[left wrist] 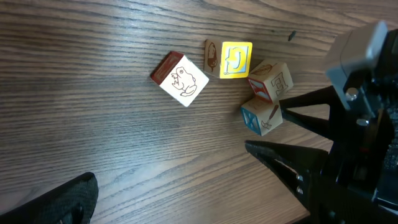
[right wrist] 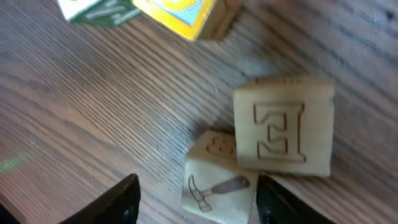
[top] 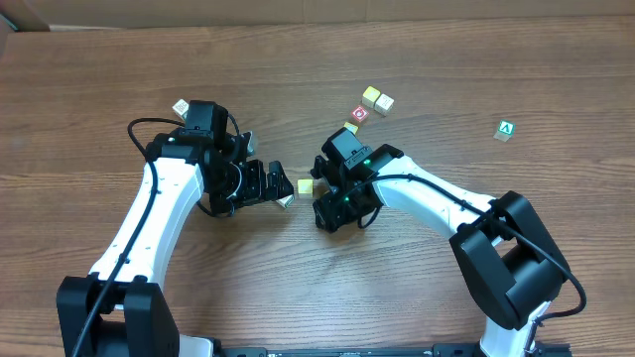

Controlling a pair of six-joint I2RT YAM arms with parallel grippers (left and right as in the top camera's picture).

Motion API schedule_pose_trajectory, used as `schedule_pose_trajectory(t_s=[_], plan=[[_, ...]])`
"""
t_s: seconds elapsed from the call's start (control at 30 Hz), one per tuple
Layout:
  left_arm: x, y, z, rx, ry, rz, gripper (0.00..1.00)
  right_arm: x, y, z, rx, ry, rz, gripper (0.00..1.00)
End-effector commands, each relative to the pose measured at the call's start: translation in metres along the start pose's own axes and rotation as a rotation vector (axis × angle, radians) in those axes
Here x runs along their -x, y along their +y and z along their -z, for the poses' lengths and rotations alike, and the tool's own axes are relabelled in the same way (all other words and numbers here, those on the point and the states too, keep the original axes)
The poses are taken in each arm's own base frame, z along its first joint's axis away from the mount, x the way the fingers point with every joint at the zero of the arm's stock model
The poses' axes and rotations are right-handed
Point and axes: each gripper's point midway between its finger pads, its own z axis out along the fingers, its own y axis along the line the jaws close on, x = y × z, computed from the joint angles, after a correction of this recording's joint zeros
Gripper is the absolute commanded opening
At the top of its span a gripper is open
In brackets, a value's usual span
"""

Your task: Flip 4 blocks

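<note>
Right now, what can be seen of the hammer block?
The hammer block is a small pale wooden cube: a hammer drawn on one face, a carved character on the next, blue edging in the left wrist view. It sits on the table, touching the E block, between the right gripper's parted fingers; whether they touch it is unclear.

- Hammer block [right wrist: 217, 186] sits on the desk [top: 298, 59] between the right tool's [right wrist: 198, 202] fingers.
- E block [right wrist: 283, 127] touches it, just past the fingertips.
- C block [left wrist: 236, 60] lies just beside the E block, farther from the tool.
- Frog block [left wrist: 182, 79] lies beyond the C block, near it, not touching.
</note>
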Motion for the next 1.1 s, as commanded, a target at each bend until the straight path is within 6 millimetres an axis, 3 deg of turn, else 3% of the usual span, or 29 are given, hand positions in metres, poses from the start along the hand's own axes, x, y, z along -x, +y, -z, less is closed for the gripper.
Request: schedule_pose_trajectory(t_s=[0.0, 0.2, 0.57, 0.73, 0.9, 1.07], plan=[[0.006, -0.002, 0.003, -0.003, -0.016, 0.002, 1.00, 0.004, 0.003, -0.001, 0.003, -0.016, 0.000, 0.54], [0.006, -0.002, 0.003, -0.003, -0.015, 0.002, 1.00, 0.003, 0.001, -0.003, -0.001, -0.010, -0.027, 0.43], [0.007, -0.002, 0.003, -0.004, -0.018, 0.000, 1.00, -0.001, -0.010, -0.016, -0.039, 0.015, -0.128, 0.41], [0.007, -0.003, 0.003, -0.004, -0.019, -0.001, 1.00, -0.004, -0.011, -0.016, -0.042, 0.025, -0.172, 0.22], [0.007, -0.003, 0.003, -0.005, -0.019, -0.003, 1.00, -0.007, -0.008, -0.006, -0.045, 0.030, -0.222, 0.05], [0.007, -0.003, 0.003, -0.005, -0.018, -0.002, 1.00, -0.008, 0.003, 0.022, -0.040, 0.008, -0.246, 0.04]])
